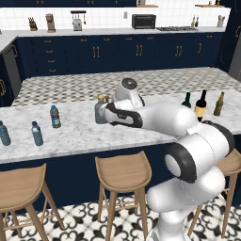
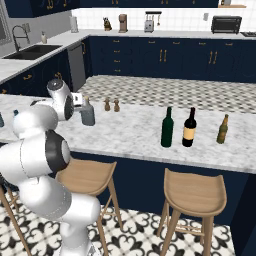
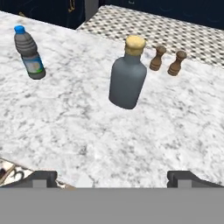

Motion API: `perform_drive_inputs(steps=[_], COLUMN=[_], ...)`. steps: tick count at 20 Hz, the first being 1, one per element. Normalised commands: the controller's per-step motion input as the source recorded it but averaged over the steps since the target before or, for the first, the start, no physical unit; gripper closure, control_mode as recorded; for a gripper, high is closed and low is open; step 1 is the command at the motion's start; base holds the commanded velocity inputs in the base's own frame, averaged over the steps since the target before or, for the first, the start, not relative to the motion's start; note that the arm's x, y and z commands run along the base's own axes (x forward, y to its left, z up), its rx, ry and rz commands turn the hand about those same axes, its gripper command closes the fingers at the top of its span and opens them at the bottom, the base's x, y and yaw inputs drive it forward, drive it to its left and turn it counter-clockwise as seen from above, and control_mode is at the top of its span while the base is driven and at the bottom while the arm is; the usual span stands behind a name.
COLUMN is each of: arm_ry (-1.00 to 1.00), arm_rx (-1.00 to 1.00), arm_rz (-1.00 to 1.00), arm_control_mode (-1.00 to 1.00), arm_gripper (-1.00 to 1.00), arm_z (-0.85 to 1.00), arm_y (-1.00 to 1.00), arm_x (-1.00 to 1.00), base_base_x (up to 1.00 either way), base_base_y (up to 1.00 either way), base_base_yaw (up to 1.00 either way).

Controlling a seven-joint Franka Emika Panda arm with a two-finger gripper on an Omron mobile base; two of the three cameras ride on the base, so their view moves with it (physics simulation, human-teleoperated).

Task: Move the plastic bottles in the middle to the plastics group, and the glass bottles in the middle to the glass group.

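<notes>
Wooden stools (image 1: 123, 173) are standing closest in the left base view, tucked under the marble counter (image 1: 75, 134). Behind them the arm is reaching across toward the squat grey bottle (image 1: 100, 111), which is sitting mid-counter, partly hidden by the wrist. 3 small plastic water bottles (image 1: 36, 133) are standing at the left end, and the dark-green wine bottle (image 1: 187, 100), the cream-labelled wine bottle (image 1: 201, 106) and the olive-brown bottle (image 1: 218, 104) are standing at the right.

Looking from the right base view, the white arm is filling the foreground on the left. The grey bottle (image 2: 88, 113) is standing upright just beyond the hand, with 2 wooden shakers (image 2: 111, 105) behind it. The green bottle (image 2: 167, 128) is sitting just beside the labelled one (image 2: 189, 128), with the olive-brown one (image 2: 223, 129) further right.

Through the hand view, the gripper (image 3: 112, 178) is hovering with its 2 fingertips (image 3: 41, 178) spread wide, touching nothing. The grey bottle (image 3: 128, 75) is waiting ahead, apart from them, with a tan cap, a short neck and broad rounded shoulders. A water bottle (image 3: 29, 54) with a blue cap is standing well to its left.

Being glass, the grey bottle is likely heavy, rigid, smooth and breakable. Its wide body looks close to the full spread of the fingers, so gripping squarely across the middle seems safest.
</notes>
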Motion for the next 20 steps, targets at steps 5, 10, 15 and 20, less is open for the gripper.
perform_drive_inputs(steps=[5, 10, 15, 20], arm_ry=[0.00, 0.00, 0.01, 0.02], arm_rx=[0.00, 0.00, 0.00, 0.00], arm_rz=[-0.01, -0.02, 0.00, 0.00], arm_control_mode=[-1.00, -1.00, -1.00, -1.00], arm_gripper=[-1.00, -1.00, -1.00, -1.00], arm_z=[0.00, 0.05, 0.09, 0.05], arm_y=[0.36, 0.06, -0.01, -0.03], arm_x=[0.48, 0.63, 0.60, 0.44], base_base_x=[0.00, 0.00, 0.00, 0.00], base_base_y=[0.00, 0.00, 0.00, 0.00], base_base_yaw=[0.00, 0.00, 0.00, 0.00])
